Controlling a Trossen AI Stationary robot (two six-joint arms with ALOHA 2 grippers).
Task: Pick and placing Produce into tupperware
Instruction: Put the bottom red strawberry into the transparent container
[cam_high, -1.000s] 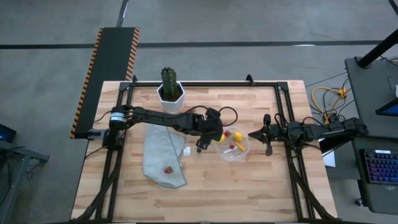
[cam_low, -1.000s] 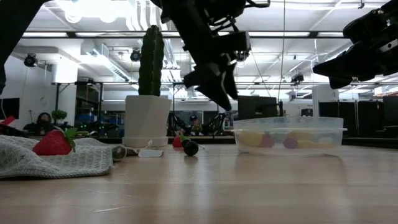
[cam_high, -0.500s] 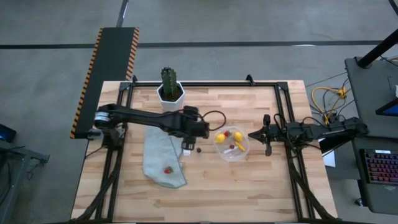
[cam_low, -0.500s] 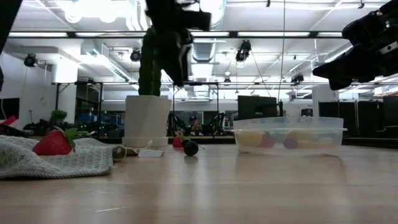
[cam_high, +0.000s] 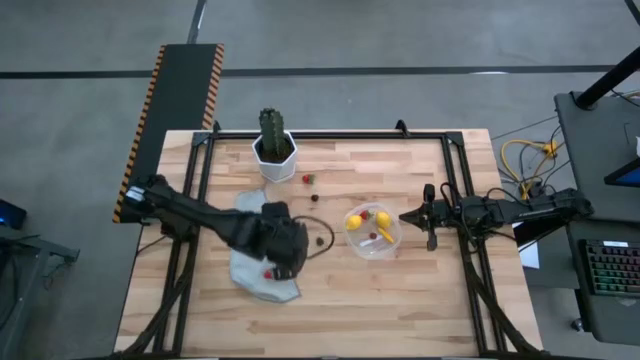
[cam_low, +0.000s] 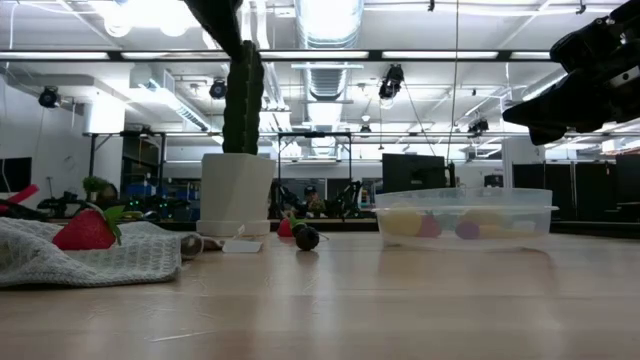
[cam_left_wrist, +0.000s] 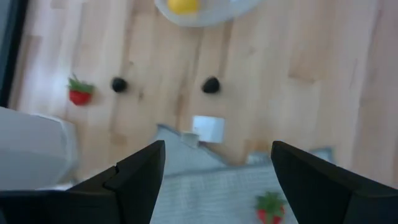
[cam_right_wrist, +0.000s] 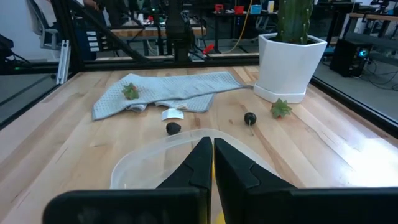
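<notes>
The round clear tupperware sits right of the table's middle with three yellow pieces and small red ones in it. Loose on the wood lie a strawberry near the white cactus pot and two dark berries. Another strawberry rests on the grey cloth. My left gripper hangs open above the cloth's right edge, touching nothing. My right gripper is shut, held above the table just right of the tupperware.
A small white tag lies at the cloth's edge, between the cloth and the nearer dark berry. The cactus in its white pot stands at the far edge. Bare wood stretches along the near side of the table.
My left gripper has left the spot beside the tupperware and swung toward the table's left and near edge, rising out of the low view and rolling about its own axis. It now hangs over the cloth, still open. No produce has moved.
</notes>
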